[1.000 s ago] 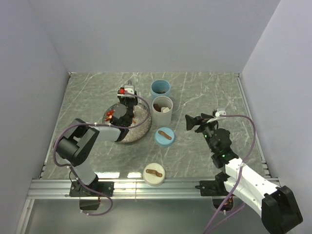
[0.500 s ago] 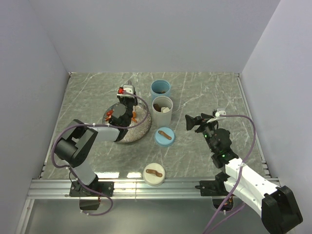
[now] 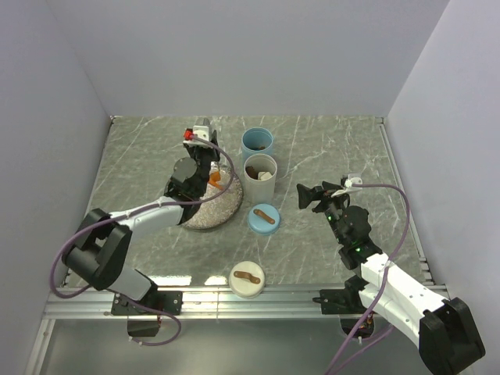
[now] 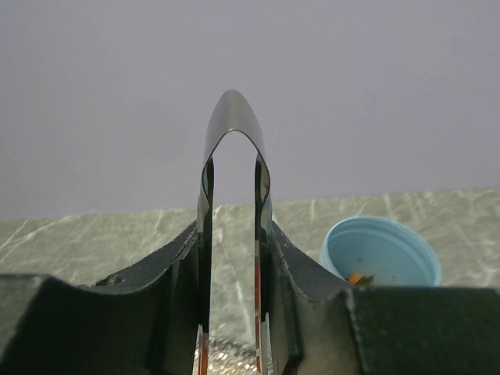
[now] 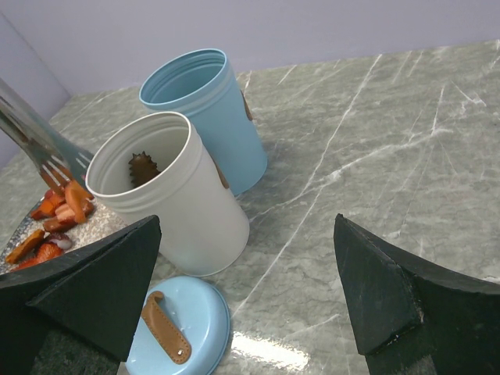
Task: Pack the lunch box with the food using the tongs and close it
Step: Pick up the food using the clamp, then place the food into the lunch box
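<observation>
With left pincer (image 4: pixel 232 234) clamped on long slim grey metal tongs (image 4: pixel 232 109) above small orange food pieces (image 5: pixel 69 199), likely mid-pick; next, lift one into tall white cylindrical tub (image 5: pixel 176 211).

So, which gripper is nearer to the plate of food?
Left. The left gripper holds the tongs right above the plate. The right gripper hangs open on the far side of the white cup, well to the plate's right.
</observation>
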`<state>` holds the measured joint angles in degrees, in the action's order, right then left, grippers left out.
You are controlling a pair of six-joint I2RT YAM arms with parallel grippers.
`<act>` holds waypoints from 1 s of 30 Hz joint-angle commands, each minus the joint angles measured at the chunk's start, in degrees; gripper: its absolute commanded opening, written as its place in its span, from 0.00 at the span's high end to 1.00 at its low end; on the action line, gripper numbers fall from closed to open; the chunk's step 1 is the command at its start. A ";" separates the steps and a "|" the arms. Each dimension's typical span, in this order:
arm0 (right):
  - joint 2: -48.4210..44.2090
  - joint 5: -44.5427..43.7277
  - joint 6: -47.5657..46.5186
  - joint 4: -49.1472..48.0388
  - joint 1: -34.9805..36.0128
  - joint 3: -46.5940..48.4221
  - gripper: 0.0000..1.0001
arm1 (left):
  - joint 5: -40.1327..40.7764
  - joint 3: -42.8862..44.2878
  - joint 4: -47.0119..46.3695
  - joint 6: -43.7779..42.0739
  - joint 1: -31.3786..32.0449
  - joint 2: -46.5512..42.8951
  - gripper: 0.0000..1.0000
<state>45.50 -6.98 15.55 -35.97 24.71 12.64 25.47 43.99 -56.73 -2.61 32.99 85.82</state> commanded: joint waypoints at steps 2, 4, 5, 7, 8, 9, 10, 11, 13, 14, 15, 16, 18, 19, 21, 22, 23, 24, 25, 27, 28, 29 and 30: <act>-0.58 -0.22 -0.52 -1.65 -0.45 1.51 0.02 | -2.80 6.02 3.37 0.16 3.12 -5.13 0.84; -0.67 -0.14 -0.52 -1.65 -0.45 1.51 0.02 | -2.71 8.38 5.04 -0.72 5.66 -5.92 0.84; -0.76 -0.14 -0.52 -1.65 -0.36 1.51 0.02 | -2.80 9.09 5.57 -1.25 6.55 -6.19 0.83; -0.93 -0.14 -0.52 -1.65 -0.36 1.51 0.02 | -2.80 11.28 6.45 -1.78 8.65 -6.63 0.83; -0.93 -0.14 -0.52 -1.56 -0.36 1.51 0.02 | -2.71 11.99 6.54 -2.65 9.28 -6.54 0.83; -0.93 -0.05 -0.52 -1.56 -0.36 1.51 0.02 | -2.54 12.78 6.81 -3.10 9.80 -6.37 0.83; -0.93 -0.05 -0.52 -1.56 -0.36 1.51 0.02 | -2.53 14.53 7.33 -3.80 10.68 -5.93 0.83; -1.11 -0.05 -0.52 -1.56 -0.36 1.51 0.02 | -2.45 15.59 7.60 -4.07 11.04 -5.49 0.83; -1.20 0.04 -0.43 -1.56 -0.36 1.42 0.02 | -2.62 18.22 8.39 -4.59 11.91 -4.09 0.83; -1.29 -0.05 -0.52 -1.56 -0.45 1.42 0.02 | -2.45 18.85 8.39 -5.12 12.27 -3.56 0.83; -1.37 -0.05 -0.43 -1.56 -0.45 1.33 0.02 | -2.36 20.16 8.48 -5.30 12.44 -3.03 0.83; -1.46 0.04 -0.43 -1.56 -0.36 1.24 0.02 | -2.45 20.87 8.56 -5.39 12.97 -1.98 0.83; -1.38 0.04 -0.43 -1.65 -0.36 1.24 0.02 | -2.79 22.71 8.65 -5.56 13.24 -0.23 0.83; -1.55 0.13 -0.52 -1.56 -0.36 1.24 0.02 | -2.89 23.50 8.83 -5.56 13.50 0.48 0.83; -1.64 0.13 -0.43 -1.56 -0.36 1.15 0.02 | -3.15 25.87 9.27 -5.39 13.68 2.58 0.83; -1.72 0.13 -0.43 -1.56 -0.36 1.15 0.02 | -3.24 26.67 9.62 -5.47 13.76 3.29 0.83; -1.73 0.04 -0.43 -1.56 -0.36 1.07 0.02 | -3.32 27.37 9.88 -5.47 14.03 4.00 0.83; -1.90 0.04 -0.43 -1.56 -0.45 1.15 0.02 | -3.24 28.34 9.97 -5.47 14.12 4.61 0.83; -1.99 0.13 -0.43 -1.56 -0.36 1.07 0.02 | -2.98 28.69 9.71 -5.82 14.46 5.66 0.82; -2.08 0.21 -0.43 -1.65 -0.36 0.98 0.02 | -2.62 29.14 9.18 -6.09 14.73 6.72 0.81; -1.99 0.22 -0.43 -1.65 -0.36 1.07 0.02 | -2.54 29.31 9.18 -6.00 14.82 6.90 0.80; -1.99 0.30 -0.43 -1.65 -0.36 1.07 0.02 | -2.45 29.40 9.18 -6.00 14.82 7.16 0.78; -1.90 0.30 -0.43 -1.74 -0.36 1.07 0.02 | -2.45 29.49 9.09 -6.09 14.91 7.52 0.77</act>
<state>44.29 -6.98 15.55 -35.94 24.71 12.64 23.57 70.17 -45.28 -7.73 47.44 93.45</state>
